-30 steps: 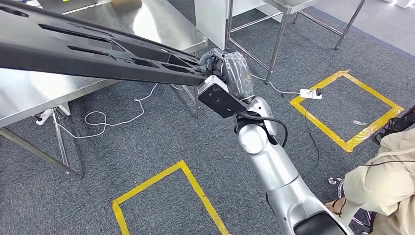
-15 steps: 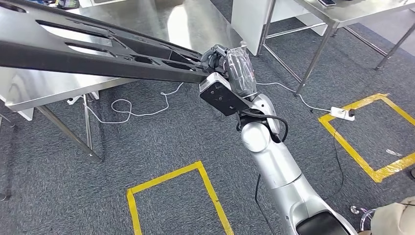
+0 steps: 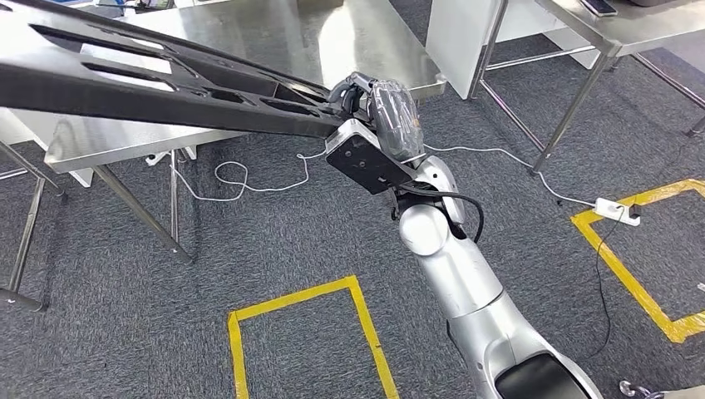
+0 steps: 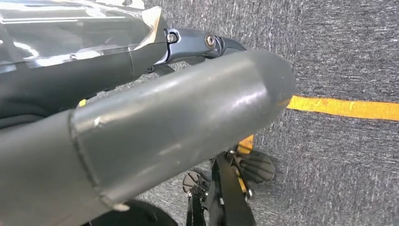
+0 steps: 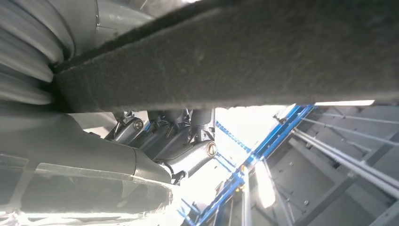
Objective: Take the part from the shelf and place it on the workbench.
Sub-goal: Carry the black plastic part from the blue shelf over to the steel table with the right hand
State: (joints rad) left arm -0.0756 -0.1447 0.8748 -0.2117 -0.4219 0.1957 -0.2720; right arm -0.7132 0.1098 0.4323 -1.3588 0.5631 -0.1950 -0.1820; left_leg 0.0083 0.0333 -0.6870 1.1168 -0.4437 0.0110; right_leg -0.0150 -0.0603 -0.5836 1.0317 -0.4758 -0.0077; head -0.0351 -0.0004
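A: Carrying the part (image 3: pixel 158 91) — long black slotted panel, clamped at its near end by the right hand (image 3: pixel 374 104). Reaches from centre of the head view out toward 9–10 o'clock, over the steel workbench (image 3: pixel 274 37).

B: Gripped at the very end, why?

A: Probably the one graspable edge, leaves the whole length free to swing over the top. Looks airborne, tilted a bit, far end higher. Not down yet by the look of it; contact with the top can't be ruled out.

B: Arm pose?

A: Right arm (image 3: pixel 453 274) rising from 5 o'clock, extended forward and up, wrist bent toward the bench. Fingers (image 5: pixel 181 129) wrapped around the panel's edge in the right wrist view, ribbed cover pressed against it — firm clench on the part.

B: Left hand?

A: Left hand (image 4: pixel 141 136) hanging down over carpet with yellow tape (image 4: pixel 348 107). Thick thumb (image 4: pixel 188 127) up close, nothing seen in it; spread open.

B: Stage?

A: Judged transport-to-place; lowering flat onto the bench next. Risk: long lever, end grip, could sag or twist.
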